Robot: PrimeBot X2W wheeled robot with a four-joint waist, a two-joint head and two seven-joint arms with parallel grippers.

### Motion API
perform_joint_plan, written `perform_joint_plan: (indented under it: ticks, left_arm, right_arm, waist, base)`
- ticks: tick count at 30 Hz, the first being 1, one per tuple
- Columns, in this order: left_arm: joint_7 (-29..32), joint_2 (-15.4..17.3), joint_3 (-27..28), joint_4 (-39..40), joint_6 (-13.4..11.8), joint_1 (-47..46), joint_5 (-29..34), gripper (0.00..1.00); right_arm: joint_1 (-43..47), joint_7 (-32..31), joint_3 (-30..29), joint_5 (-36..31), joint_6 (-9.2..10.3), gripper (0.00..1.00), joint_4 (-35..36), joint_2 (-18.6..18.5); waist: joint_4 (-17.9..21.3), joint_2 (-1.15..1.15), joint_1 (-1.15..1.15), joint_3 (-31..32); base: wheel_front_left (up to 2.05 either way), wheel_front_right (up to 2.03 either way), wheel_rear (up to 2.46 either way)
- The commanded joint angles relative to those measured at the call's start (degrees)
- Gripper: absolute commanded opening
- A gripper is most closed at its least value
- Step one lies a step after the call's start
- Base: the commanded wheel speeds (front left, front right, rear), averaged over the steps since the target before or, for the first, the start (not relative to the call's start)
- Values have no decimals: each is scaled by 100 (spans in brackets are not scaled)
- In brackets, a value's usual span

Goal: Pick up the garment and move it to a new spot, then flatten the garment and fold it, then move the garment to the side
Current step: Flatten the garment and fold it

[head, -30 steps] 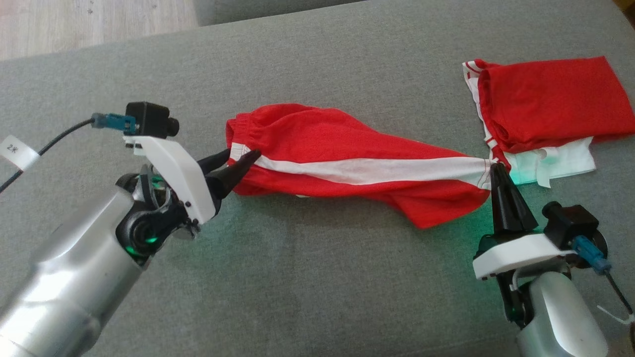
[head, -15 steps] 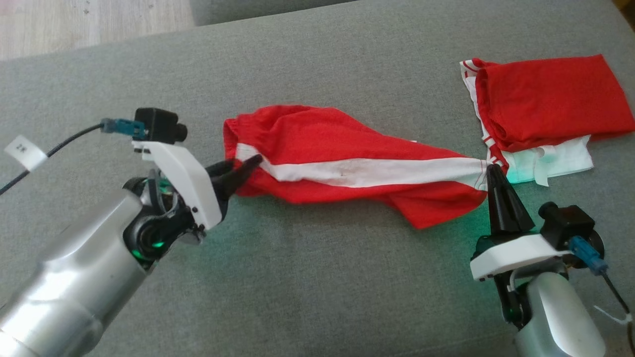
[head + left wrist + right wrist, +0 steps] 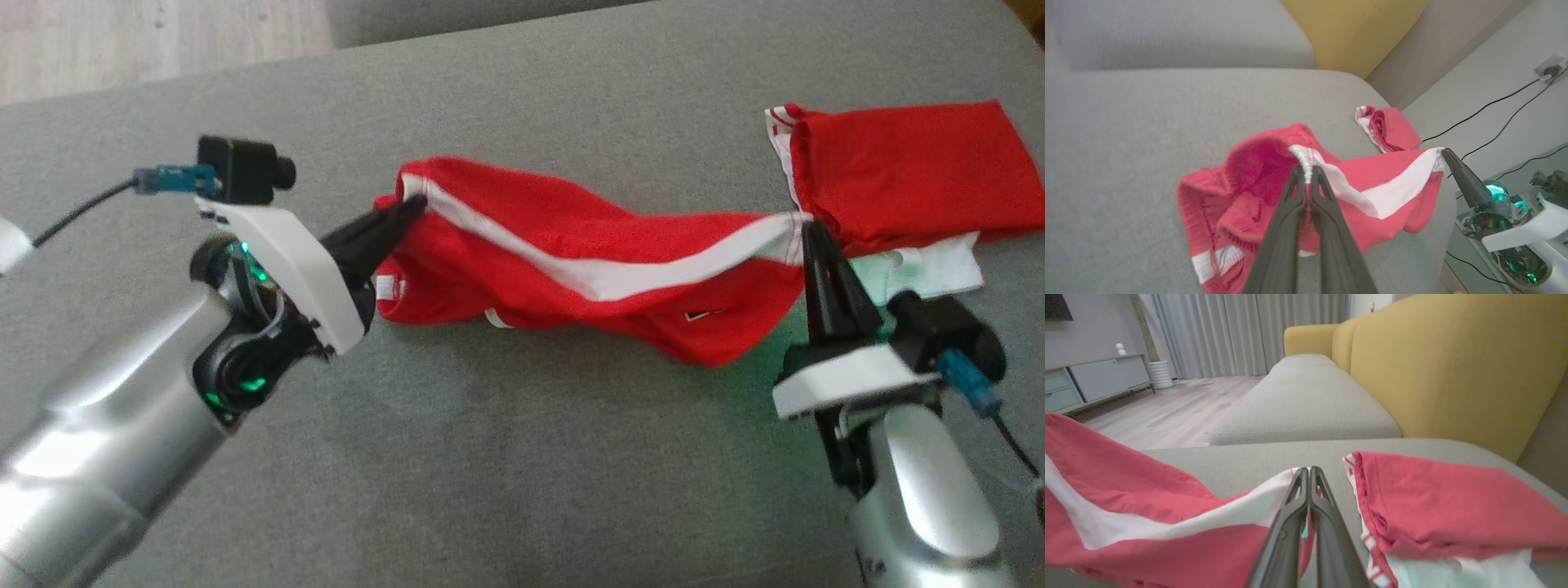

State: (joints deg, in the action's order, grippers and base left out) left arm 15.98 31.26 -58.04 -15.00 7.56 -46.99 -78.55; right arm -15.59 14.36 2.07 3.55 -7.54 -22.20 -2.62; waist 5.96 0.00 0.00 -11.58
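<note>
My left gripper point(image 3: 415, 208) is clamped shut on the elastic waistband end of the red garment point(image 3: 571, 245), which has a white stripe. The garment stretches between my two grippers, sagging in the middle over the grey sofa point(image 3: 506, 457). My right gripper point(image 3: 807, 227) is pinched shut on its other end. Just right of it lies a folded red and white cloth point(image 3: 906, 171).

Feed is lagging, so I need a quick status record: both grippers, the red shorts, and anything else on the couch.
left gripper: shut on the waistband of the red shorts with a white side stripe
right gripper: shut on the shorts' hem at the stripe
shorts: strung between both grippers, middle sagging toward the grey couch cushion
nearby: folded red and white garment beside the right gripper
</note>
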Motion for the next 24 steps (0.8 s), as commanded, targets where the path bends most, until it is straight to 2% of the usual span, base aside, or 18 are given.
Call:
perform_joint_plan:
  ticks: [1,5,13,19,24]
  left_arm:
    - [-136,279,215,195,-8,-412,97,0]
    - [-714,482,25,422,-8,-719,671,0]
    - [-1802,520,99,488,-8,-1154,1031,0]
    - [-2444,501,281,392,-17,-1291,1266,0]
    - [-2512,637,258,583,-141,-1162,1357,0]
  right_arm:
    - [-300,63,151,-107,5,0,249,-44]
    - [-788,-88,379,-179,5,0,518,-373]
    - [-1955,-738,753,306,5,0,1106,-1365]
    - [-2316,-888,941,566,5,0,1271,-1620]
    - [-2139,-966,922,596,5,0,1545,-1649]
  waist:
    - [-34,0,0,46]
    - [-112,0,0,150]
    - [-337,0,0,513]
    - [-529,0,0,837]
    - [-648,0,0,1025]
  base:
    - [0,0,0]
    - [0,0,0]
    - [0,0,0]
    - [0,0,0]
    - [0,0,0]
